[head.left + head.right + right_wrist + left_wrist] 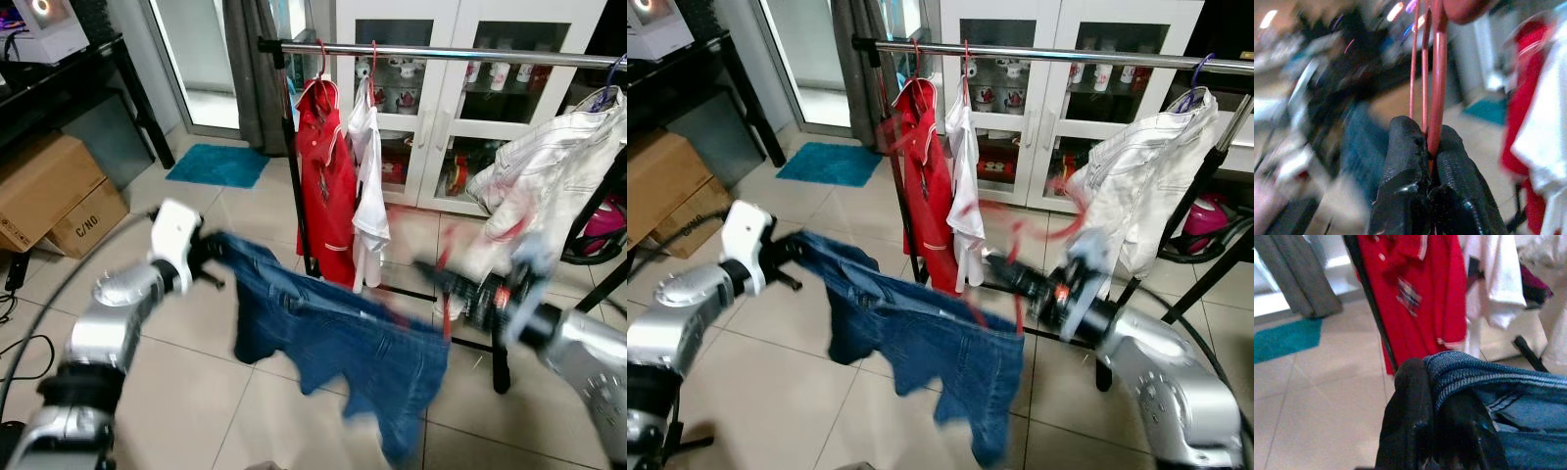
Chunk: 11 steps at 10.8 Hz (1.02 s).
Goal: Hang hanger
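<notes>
Jeans (333, 343): blue denim, held stretched between the two arms in front of the rack, above the tiled floor (196, 392); one end is pinched at the left, the other end is carried on the hanger at the right, and a leg hangs down below.
Hanger (1432, 73): red wire, blurred in the head views; its thin bars are seen rising from between the right fingers in the right wrist view. It is held just in front of the rack and below the rail, not hooked on it.
Left gripper (1437, 431): fingers closed on the thick denim hem, which is seen wedged between them in the left wrist view; the arm is raised at the left.
Right gripper (1422, 161): fingers closed narrowly on the hanger wire; the arm is blurred, near the rack's lower right.
Rack (294, 176): black upright post with a silver rail (441, 54) across the top.
Red shirt (326, 186): hung from the rail on a red hook, near the post.
White shirt (368, 196): hung just beside the red shirt.
White trousers (549, 186): hung at the rail's right end.
Cabinet (431, 108): white, glass doors, behind the rack.
Mat (217, 164): teal, on the floor by the door.
Boxes (59, 196): cardboard, at the far left.
</notes>
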{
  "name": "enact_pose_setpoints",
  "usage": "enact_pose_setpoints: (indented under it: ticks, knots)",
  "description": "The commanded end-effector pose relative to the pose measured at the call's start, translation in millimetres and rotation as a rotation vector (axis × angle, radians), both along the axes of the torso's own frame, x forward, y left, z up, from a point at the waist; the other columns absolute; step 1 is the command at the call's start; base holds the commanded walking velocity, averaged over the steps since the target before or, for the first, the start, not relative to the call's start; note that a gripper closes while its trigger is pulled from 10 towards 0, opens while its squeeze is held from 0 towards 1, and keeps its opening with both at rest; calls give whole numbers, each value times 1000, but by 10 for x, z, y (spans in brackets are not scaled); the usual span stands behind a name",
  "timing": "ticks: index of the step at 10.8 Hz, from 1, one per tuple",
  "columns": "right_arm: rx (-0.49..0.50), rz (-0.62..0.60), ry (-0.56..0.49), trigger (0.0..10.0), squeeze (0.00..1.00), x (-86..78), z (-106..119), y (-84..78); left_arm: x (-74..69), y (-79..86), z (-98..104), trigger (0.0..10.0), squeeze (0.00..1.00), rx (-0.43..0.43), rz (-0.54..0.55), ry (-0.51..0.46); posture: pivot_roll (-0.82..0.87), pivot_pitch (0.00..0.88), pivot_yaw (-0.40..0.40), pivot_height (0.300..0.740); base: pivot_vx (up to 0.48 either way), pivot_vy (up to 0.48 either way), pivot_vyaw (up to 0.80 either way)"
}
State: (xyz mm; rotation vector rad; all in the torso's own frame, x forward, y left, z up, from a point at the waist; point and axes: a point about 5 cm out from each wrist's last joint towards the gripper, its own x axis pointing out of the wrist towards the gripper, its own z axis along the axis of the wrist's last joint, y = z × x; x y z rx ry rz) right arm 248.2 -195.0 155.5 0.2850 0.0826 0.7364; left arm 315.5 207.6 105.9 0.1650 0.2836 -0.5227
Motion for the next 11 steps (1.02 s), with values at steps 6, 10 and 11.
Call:
enact_pose_setpoints:
  ticks: [6,10,11]
  knots:
    - [-78,-684,-51,4431,0,333,-195,12,-110,-670,252,0,0,-177,-131,-63,-70,0,117,740,0,0,0]
    - [-294,-784,81,10000,0,116,-589,199,-426,-485,-135,10000,0,-265,195,2,-64,0,104,740,0,0,-400]
    - [-221,-825,127,10000,0,105,-605,239,-425,-534,-107,10000,0,-333,219,-53,-67,0,100,740,0,0,-800]
